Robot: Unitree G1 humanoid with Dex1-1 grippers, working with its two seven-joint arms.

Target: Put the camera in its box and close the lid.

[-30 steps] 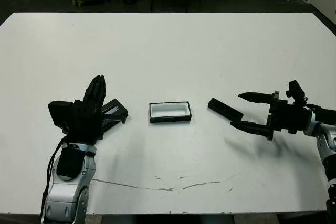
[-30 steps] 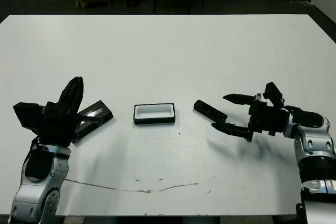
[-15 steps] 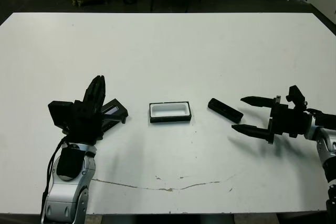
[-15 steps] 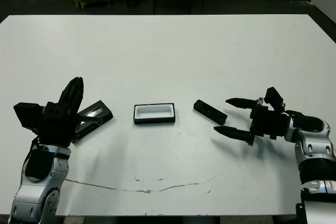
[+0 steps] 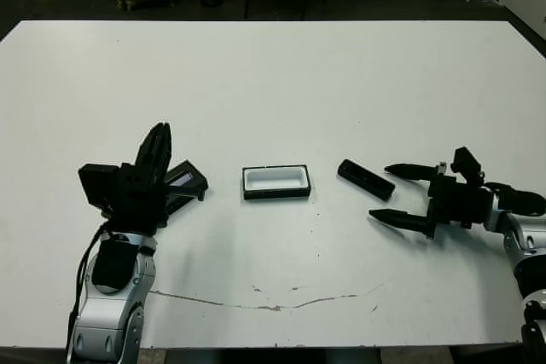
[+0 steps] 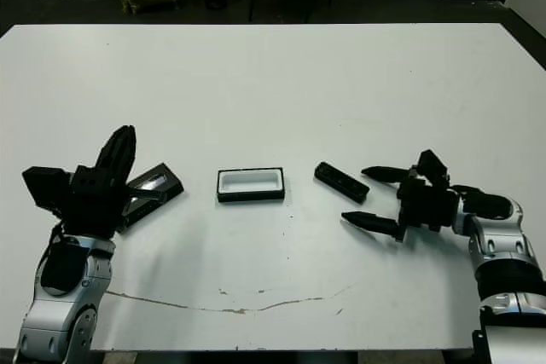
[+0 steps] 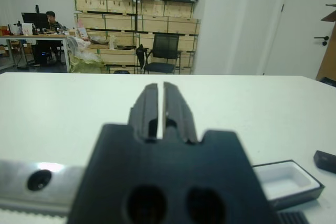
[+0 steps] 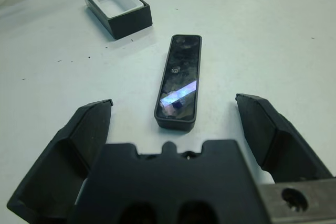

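The camera (image 8: 178,81) is lying flat on the white table (image 5: 273,74), just to the 3 o'clock side of the box (image 5: 275,182), apart from it, its glossy face catching a bluish glare. The right gripper (image 5: 396,193) is hovering near the camera's 3 o'clock end with its fingers (image 8: 275,137) spread wide, gripping nothing; the bar is sitting ahead of the gap, untouched. The box is resting open, white lining showing. At its 9 o'clock the lid (image 5: 185,181) is lying partly hidden behind the left gripper (image 7: 157,106), only one corner and a pale strip making themselves out. That left gripper is pointing forward, nearly level, fingers pressed together with a thin slit between, holding nothing.
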